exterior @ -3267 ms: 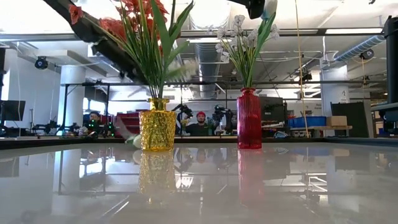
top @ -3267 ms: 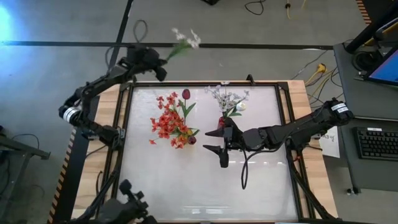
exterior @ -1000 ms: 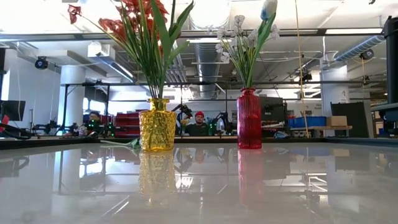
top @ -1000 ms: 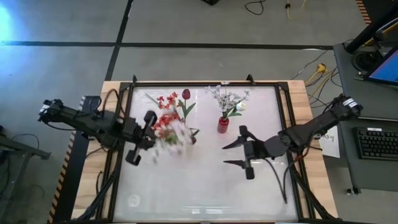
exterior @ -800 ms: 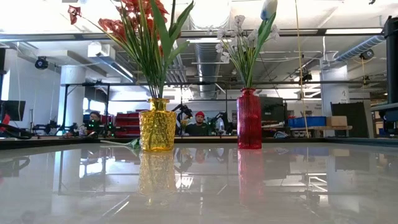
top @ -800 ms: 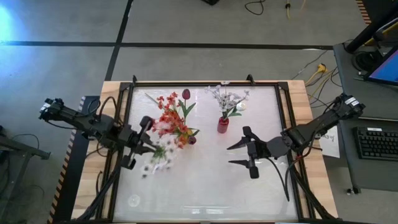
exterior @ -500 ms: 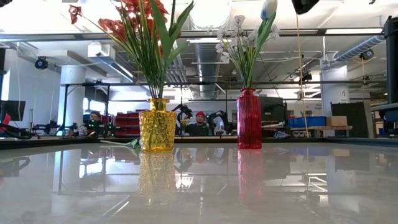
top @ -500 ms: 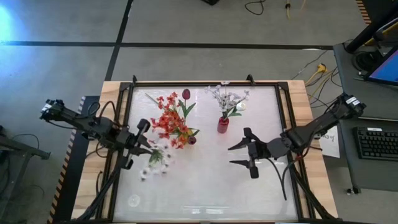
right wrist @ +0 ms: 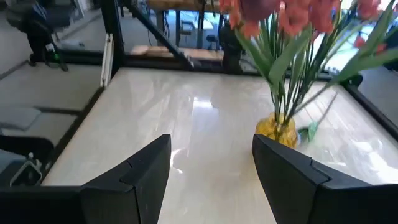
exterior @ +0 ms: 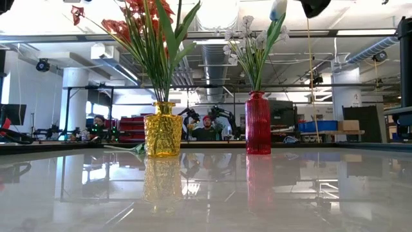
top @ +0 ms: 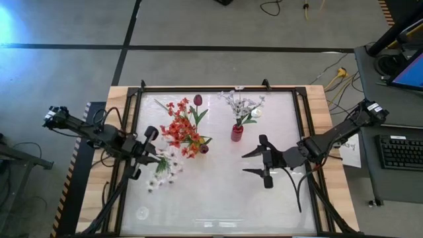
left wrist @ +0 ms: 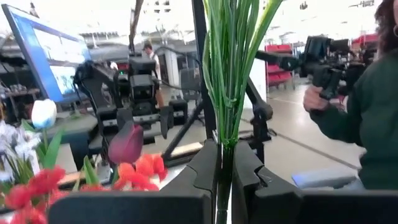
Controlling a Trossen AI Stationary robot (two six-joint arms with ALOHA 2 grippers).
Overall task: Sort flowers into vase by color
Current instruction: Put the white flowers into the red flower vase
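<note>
White blossoms on a green stem, the white spray (top: pixel 162 169), hang over the left part of the glossy desk (top: pixel 218 198), clamped between the closed fingers of the left end effector (top: pixel 149 157); the left wrist view shows the stems (left wrist: pixel 229 74) pinched upright between the two dark fingers (left wrist: pixel 202 171). The blooms look blurred from above, so their exact count is hard to tell. Just to the right stands the yellow vase (exterior: pixel 162 129), filled with red-orange sprays (top: pixel 178 132) and a dark red tulip (top: pixel 197 100), with another dark red bloom (top: pixel 204 149) low at its right side. Right of that, the red vase (exterior: pixel 257 122) holds white sprays (top: pixel 239 104) and a white tulip bud (top: pixel 256 113). The two vases stand near each other but apart, toward the far side of the desk. Farther right, the right end effector (top: pixel 254 163) hovers over the desk near the red vase, its fingers spread apart with nothing between them; its wrist view looks past those fingers toward the yellow vase. In the room behind, a person (exterior: pixel 206 129) sits between the vases in the low view.
</note>
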